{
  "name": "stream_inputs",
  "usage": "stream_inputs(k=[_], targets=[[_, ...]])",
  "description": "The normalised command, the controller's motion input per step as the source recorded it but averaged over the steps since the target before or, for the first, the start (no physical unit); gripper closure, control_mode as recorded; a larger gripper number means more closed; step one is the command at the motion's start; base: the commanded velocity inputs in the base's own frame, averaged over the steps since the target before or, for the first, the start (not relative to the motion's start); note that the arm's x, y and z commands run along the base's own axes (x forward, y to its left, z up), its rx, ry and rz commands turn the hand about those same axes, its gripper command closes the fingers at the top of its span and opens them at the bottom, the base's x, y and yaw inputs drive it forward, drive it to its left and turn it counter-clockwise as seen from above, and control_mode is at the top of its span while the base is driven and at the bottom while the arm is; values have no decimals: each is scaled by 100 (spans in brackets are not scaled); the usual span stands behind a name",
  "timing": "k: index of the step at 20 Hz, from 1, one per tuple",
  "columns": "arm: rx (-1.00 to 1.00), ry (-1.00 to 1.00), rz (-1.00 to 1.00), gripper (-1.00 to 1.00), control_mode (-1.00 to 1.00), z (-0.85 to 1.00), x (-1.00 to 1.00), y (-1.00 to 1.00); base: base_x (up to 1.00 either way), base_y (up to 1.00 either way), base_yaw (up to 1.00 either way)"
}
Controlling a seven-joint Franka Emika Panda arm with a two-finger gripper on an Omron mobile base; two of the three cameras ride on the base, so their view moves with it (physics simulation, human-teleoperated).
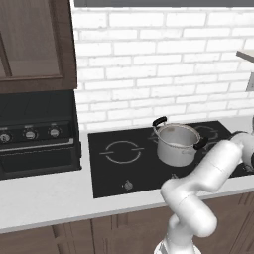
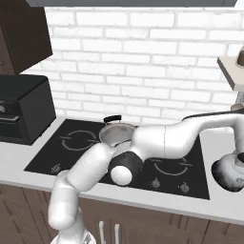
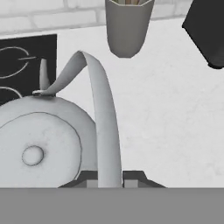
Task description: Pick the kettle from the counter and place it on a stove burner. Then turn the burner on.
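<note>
The silvery-white kettle (image 2: 228,175) stands on the pale counter (image 2: 224,202), just right of the black cooktop (image 2: 43,159). In the hand view its rounded body (image 3: 43,144) lies at the lower left. Its thin arched handle (image 3: 103,109) runs down between my fingertips (image 3: 89,178). My gripper (image 3: 110,178) hugs that handle from both sides with no gap showing, and it hangs right over the kettle (image 2: 237,159). One burner ring (image 1: 122,151) lies bare on the left of the cooktop. Another ring (image 2: 170,167) sits at the front right, close to the kettle.
A steel pot (image 1: 177,144) with black handles stands on the middle of the cooktop. Small knobs (image 2: 155,183) line its front edge. A black boxy appliance (image 1: 37,134) with three dials stands at the left. Behind the kettle are a grey cup-shaped container (image 3: 127,26) and a dark object (image 3: 208,30).
</note>
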Motion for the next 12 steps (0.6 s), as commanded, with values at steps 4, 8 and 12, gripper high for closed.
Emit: stream_inputs(k=[4,8,12], targets=[[-13,-15,-6,100,-100,42,-54,100,0,0,0],[-15,-15,-6,100,-100,45,-51,100,0,0,0],[-17,-13,-6,100,-100,37,-47,100,0,0,0]])
